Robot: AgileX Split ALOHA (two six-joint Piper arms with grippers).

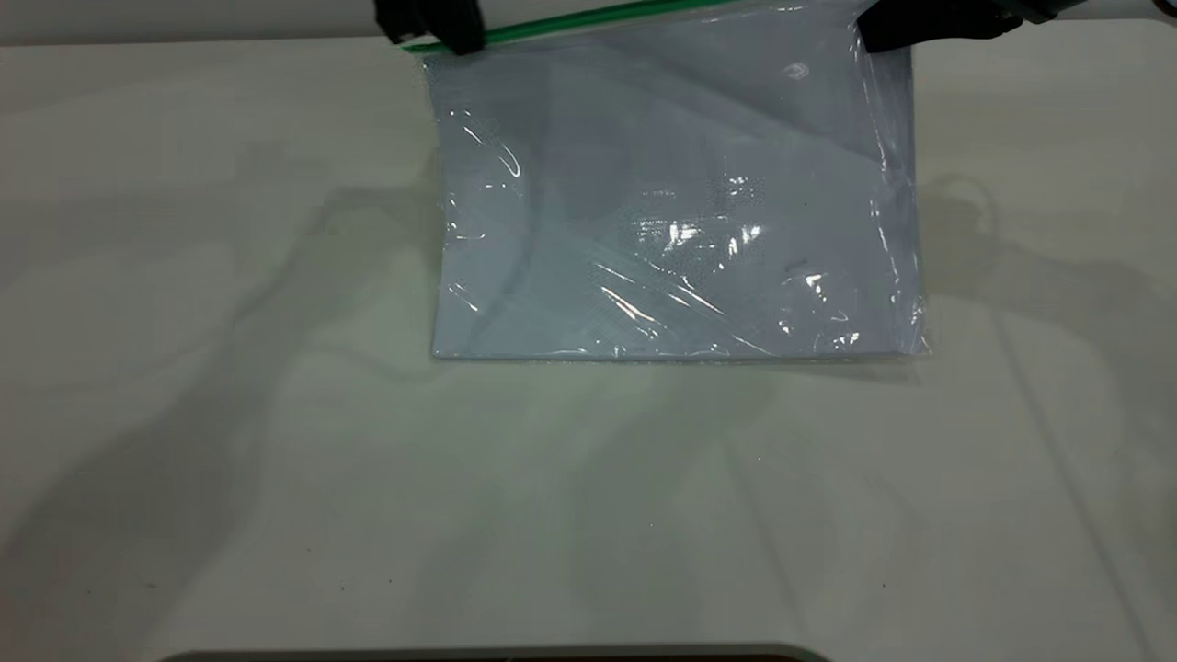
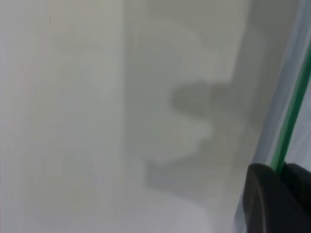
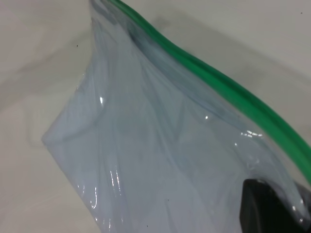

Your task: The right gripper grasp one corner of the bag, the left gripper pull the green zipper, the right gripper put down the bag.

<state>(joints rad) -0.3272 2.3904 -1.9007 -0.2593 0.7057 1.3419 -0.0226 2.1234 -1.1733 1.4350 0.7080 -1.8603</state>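
The clear bluish-white bag (image 1: 676,202) stands tilted, its top edge lifted and its bottom edge resting on the table. The green zipper (image 1: 588,23) runs along the raised top edge. My right gripper (image 1: 897,35) is shut on the bag's top right corner and holds it up; in the right wrist view the bag (image 3: 146,145) and zipper (image 3: 228,90) stretch away from that gripper (image 3: 286,208). My left gripper (image 1: 441,32) is shut on the zipper at the top left end; in the left wrist view its fingers (image 2: 267,199) clamp the green strip (image 2: 291,116).
The white table (image 1: 276,460) spreads around the bag, with arm shadows on it. A dark rim (image 1: 497,655) shows at the near edge.
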